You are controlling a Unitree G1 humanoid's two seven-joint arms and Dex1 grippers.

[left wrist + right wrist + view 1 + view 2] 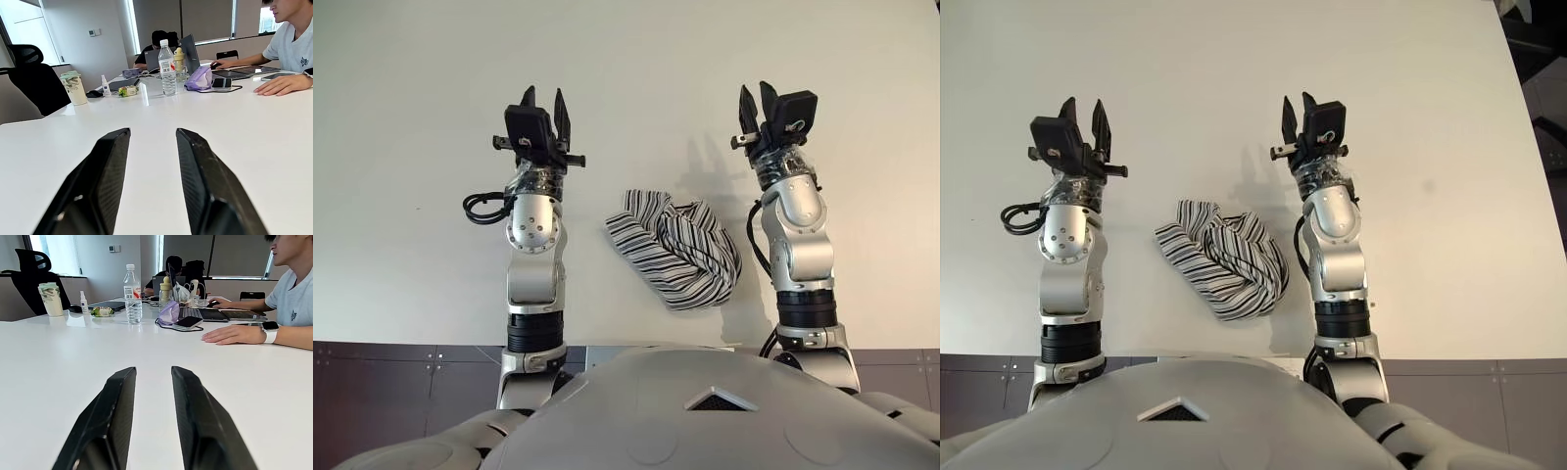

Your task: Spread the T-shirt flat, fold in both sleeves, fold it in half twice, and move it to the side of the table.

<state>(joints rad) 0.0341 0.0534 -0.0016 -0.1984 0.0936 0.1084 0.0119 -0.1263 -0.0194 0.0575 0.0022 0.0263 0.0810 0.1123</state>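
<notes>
Both parted (empty), left gripper (543, 98) and right gripper (756, 93) flank T-shirt (675, 250) near table (401, 284) edge.

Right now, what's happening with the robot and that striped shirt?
Left gripper open, empty. Right gripper open, empty. T-shirt crumpled between the arms, untouched. Bottle far off, not blocking.

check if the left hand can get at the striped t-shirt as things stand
Probably yes: the left hand is open and empty, and only bare table lies between it and the crumpled T-shirt, though it must draw back.
</notes>
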